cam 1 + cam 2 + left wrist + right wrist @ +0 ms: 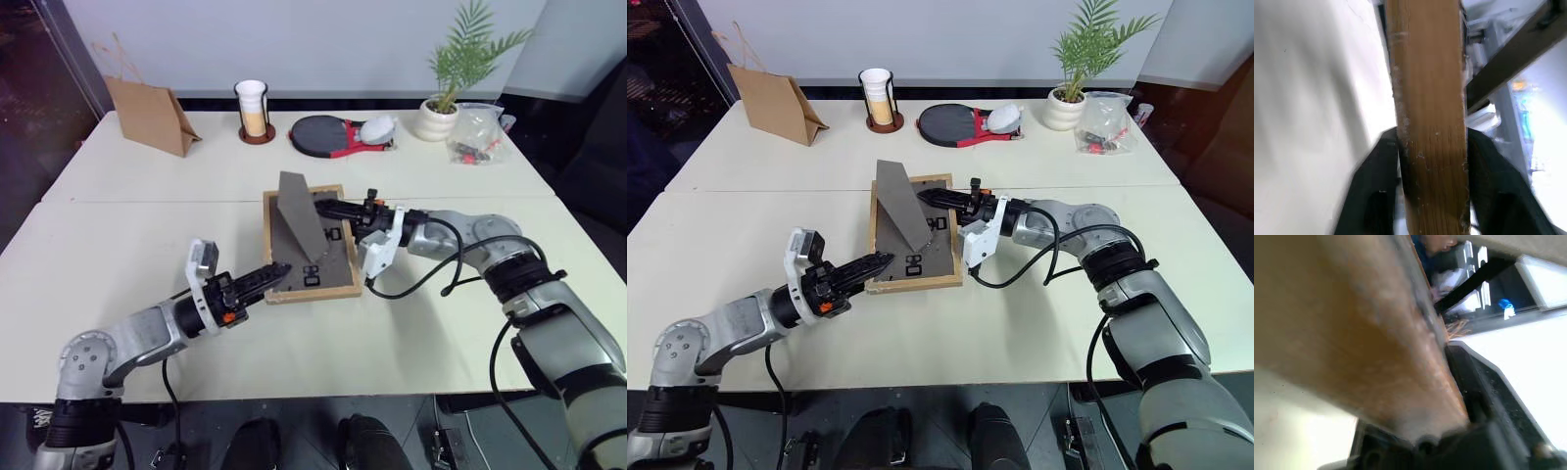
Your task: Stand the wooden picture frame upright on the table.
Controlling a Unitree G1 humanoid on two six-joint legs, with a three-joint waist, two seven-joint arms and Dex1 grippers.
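The wooden picture frame (331, 266) is held nearly flat over the middle of the table (147, 225), dark grey back up. Its easel stand (297, 215) is folded out and points upward. My left gripper (272, 275) comes from the near left and is shut on the frame's near left corner. In the left wrist view, black fingers (1376, 196) press both sides of the light-wood edge (1430, 122). My right gripper (328, 209) reaches in from the right and is shut on the far right edge. The frame is held clear of the table.
Along the back of the table stand a brown paper bag (149, 116), a cup in a holder (253, 110), a red and black paddle (328, 135), a potted plant (439, 116) and a clear plastic bag (477, 132). A seam crosses the tabletop behind the frame.
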